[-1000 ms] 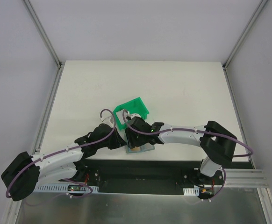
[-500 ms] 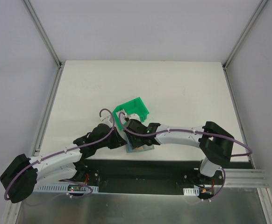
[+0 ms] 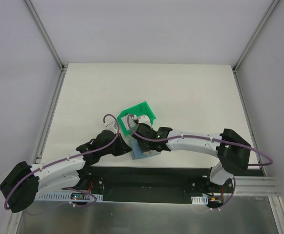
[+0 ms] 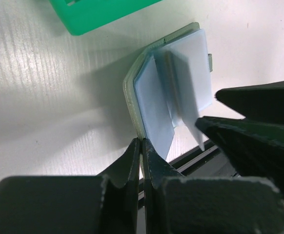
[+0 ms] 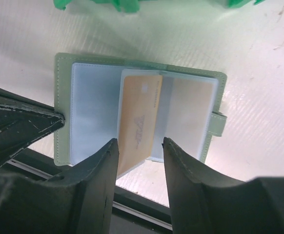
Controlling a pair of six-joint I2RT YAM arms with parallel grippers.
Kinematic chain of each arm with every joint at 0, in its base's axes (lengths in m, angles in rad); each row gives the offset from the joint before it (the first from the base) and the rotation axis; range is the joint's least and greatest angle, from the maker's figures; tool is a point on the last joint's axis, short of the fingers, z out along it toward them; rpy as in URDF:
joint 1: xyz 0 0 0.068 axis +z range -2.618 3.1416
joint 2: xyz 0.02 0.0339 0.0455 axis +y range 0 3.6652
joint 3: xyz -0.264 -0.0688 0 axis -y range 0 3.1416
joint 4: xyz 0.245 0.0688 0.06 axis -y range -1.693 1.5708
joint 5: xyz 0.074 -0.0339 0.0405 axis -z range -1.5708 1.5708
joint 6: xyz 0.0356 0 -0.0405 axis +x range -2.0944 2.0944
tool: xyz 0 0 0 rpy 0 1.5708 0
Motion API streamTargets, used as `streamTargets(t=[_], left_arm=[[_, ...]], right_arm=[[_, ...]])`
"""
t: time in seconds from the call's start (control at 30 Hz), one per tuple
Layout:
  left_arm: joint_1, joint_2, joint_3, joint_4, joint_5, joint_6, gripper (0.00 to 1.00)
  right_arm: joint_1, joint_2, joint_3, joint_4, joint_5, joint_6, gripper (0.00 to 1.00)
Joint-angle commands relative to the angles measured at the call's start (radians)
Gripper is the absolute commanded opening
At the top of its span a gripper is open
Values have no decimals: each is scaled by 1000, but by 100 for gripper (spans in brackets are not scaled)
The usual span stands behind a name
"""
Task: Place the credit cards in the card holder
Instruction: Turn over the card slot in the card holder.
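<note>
The left arm [image 3: 64, 163] lies low and stretched out from its base at the near left, slanting up and to the right along the near edge of the table [image 3: 181, 92]. The left gripper [image 4: 141, 144] is closed tight, its jaws together with the wallet's rim pinched between them. Its tips hold the near left rim of the wallet [image 4: 130, 92]. The wallet lies open and flat by the table's near edge, clear pockets up, one inner leaf standing, with the bin [image 3: 138, 110] just beyond it. A tan card [image 5: 139, 122] stands with that middle leaf. The right gripper [image 5: 140, 141] points down over it, jaws about half apart, one finger on either side of the card's near end and not clamping it. The right arm [image 3: 195, 141] rises from its base at the near right, bends at the elbow and runs leftward to the wallet.
</note>
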Motion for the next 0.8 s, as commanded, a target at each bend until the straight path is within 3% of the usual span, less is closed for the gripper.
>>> streamTargets(t=[0.0, 0.53, 0.77], left_arm=[[4, -15, -15, 1, -17, 8, 0], [4, 16, -49, -2, -36, 20, 0], [4, 21, -69, -2, -45, 1, 0]], right_arm=[[-24, -62, -15, -52, 66, 11, 44], [-136, -185, -171, -41, 49, 46, 46], [-169, -214, -110, -19, 4, -23, 49]])
